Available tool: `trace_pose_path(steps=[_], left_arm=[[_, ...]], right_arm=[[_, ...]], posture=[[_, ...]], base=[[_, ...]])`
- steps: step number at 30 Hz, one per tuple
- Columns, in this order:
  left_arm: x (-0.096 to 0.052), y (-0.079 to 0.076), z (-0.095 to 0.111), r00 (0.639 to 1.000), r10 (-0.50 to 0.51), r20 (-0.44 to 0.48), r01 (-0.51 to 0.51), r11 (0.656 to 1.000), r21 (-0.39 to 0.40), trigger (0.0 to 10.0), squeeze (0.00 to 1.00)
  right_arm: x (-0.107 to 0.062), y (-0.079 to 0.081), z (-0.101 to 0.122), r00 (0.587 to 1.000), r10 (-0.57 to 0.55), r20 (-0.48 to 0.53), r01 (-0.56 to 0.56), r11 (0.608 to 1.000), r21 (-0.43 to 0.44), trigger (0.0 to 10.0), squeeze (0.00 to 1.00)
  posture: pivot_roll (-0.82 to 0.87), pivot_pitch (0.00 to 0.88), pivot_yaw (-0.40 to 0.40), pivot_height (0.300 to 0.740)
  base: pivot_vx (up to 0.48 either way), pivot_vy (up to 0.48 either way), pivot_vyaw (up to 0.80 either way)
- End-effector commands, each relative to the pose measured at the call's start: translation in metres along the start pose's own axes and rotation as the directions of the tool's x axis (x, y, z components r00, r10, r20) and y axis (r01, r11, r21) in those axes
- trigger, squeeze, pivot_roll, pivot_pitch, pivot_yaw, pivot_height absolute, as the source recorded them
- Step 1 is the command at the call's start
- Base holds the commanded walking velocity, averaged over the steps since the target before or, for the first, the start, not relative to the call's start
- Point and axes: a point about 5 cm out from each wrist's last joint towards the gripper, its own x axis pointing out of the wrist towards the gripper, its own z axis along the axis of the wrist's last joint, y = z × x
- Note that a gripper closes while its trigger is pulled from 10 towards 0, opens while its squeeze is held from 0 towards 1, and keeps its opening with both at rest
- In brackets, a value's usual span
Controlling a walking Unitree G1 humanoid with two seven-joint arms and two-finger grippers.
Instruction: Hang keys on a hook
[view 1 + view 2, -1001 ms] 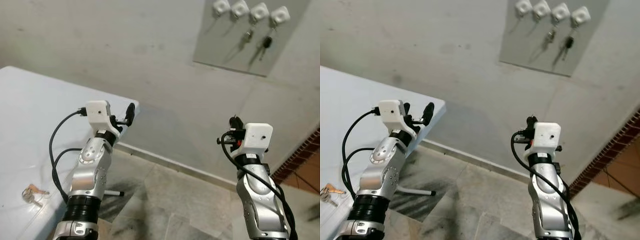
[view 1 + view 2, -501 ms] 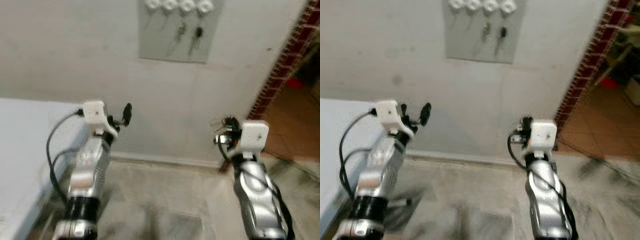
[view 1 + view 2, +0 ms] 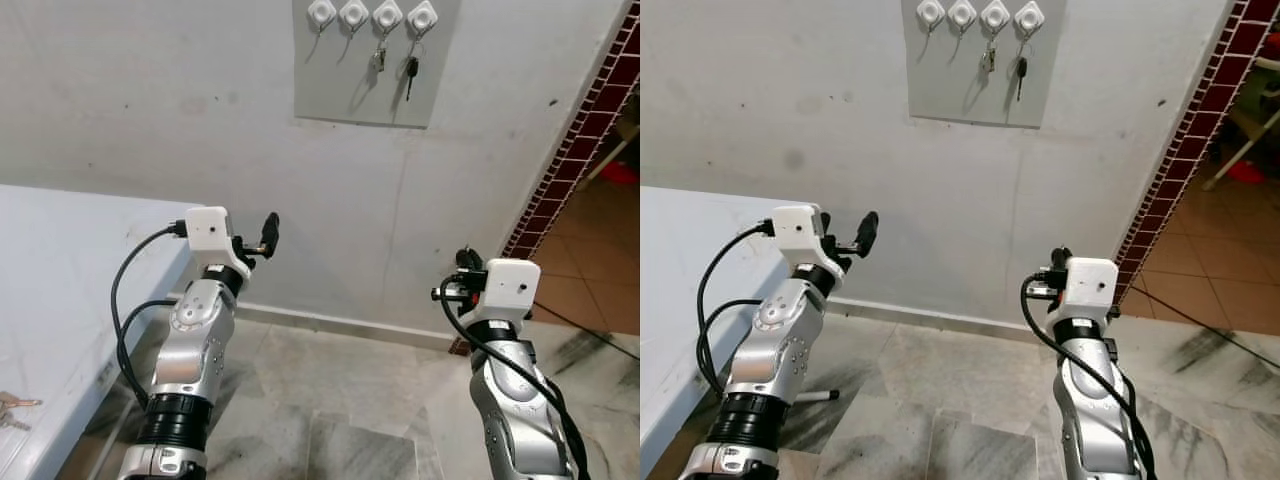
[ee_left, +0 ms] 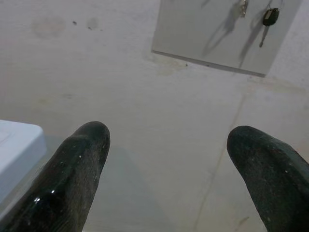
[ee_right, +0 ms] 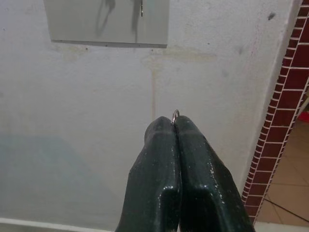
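- I'm seeing the grey hook board [image 3: 375, 60] high on the wall, four white hooks [image 3: 322, 13] in a row — the two right ones hold a silver key [image 3: 378, 58] and a black-headed key [image 3: 412, 70], both hanging long axis vertical, blades down.
- Right gripper [image 5: 175, 126]: fingers pressed together, pinching a key ring [image 5: 175, 115] — only its top arc pokes out at the tips, well below the board.
- Left gripper [image 4: 166, 159]: fingers spread wide, empty.
- Another key bunch [image 3: 12, 410] lies on the white table [image 3: 70, 260].

Matt plaster wall [image 3: 150, 90] (scuffed), glossy marble floor [image 3: 340, 400].
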Motion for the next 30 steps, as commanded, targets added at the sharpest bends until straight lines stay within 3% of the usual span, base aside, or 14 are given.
trace_pose_path(steps=[1, 14, 30], left_arm=[[0.001, 0.000, 0.002, 0.999, -0.031, -0.009, 0.031, 0.999, 0.018, 10.0, 0.00], [0.002, 0.005, 0.008, 0.998, -0.066, -0.012, 0.067, 0.997, 0.049, 10.0, 0.00], [-0.002, 0.011, 0.012, 0.997, -0.072, -0.001, 0.072, 0.997, -0.001, 10.0, 0.00]], right_arm=[[0.000, 0.000, 0.009, 0.999, -0.006, 0.037, 0.006, 1.000, 0.014, 10.0, 0.00], [-0.005, 0.003, 0.010, 0.998, -0.018, 0.058, 0.016, 0.999, 0.029, 10.0, 0.00], [-0.005, 0.005, 0.018, 0.995, 0.019, 0.100, -0.023, 0.999, 0.037, 10.0, 0.00]], posture=[[0.11, 0.035, 0.043, 0.740], [0.11, 0.040, 0.081, 0.740], [0.12, 0.048, 0.066, 0.740]], base=[[0.000, 0.000, 0.00], [0.000, 0.000, 0.00], [0.000, 0.000, 0.00]])
